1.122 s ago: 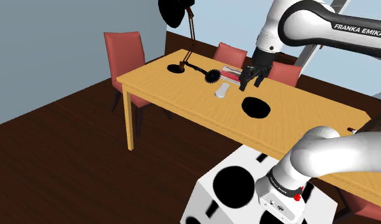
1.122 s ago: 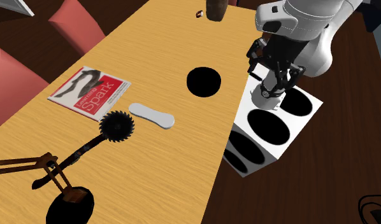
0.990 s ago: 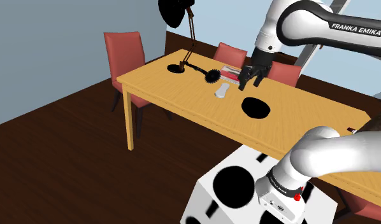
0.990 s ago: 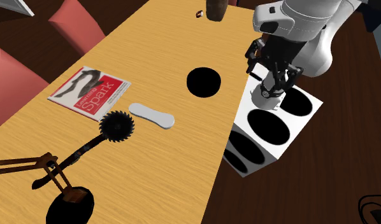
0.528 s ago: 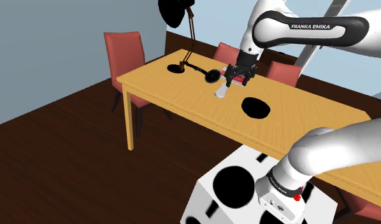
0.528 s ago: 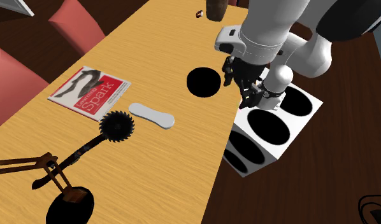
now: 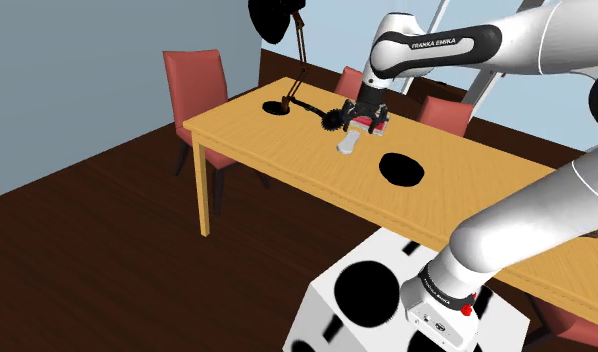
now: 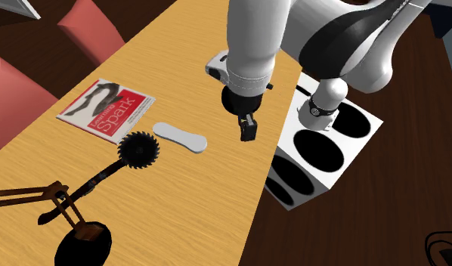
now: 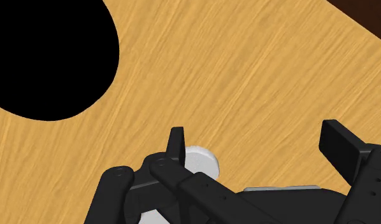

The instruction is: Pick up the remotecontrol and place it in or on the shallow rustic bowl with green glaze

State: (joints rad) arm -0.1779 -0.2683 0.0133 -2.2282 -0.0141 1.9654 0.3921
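Note:
The remote control [image 7: 348, 143] is a flat white oblong lying on the wooden table [image 7: 267, 150]. It also lies beside the spiky black disc in the second exterior view, remote [image 8: 180, 137]. The bowl [image 7: 402, 168] is drawn as a plain black disc on the table. My gripper [image 7: 364, 124] hovers open just above the remote's far end, a little short of the bowl. In the wrist view the gripper [image 9: 259, 149] has its fingers apart, and the remote's rounded end [image 9: 202, 160] lies beside one finger [image 9: 176, 143] without being clasped. The bowl [image 9: 43, 57] lies ahead of the fingers.
A magazine [image 8: 107, 109] lies past the remote. A desk lamp with a round base [image 8: 82, 243] stands at the table's end, beside a spiky black disc on a handle. Red chairs [image 7: 195, 85] ring the table. My white stand [image 7: 377, 300] sits at the near edge.
The arm has swung from near the stand, past the bowl, to the remote and lowered over it. The remote and bowl have not moved.

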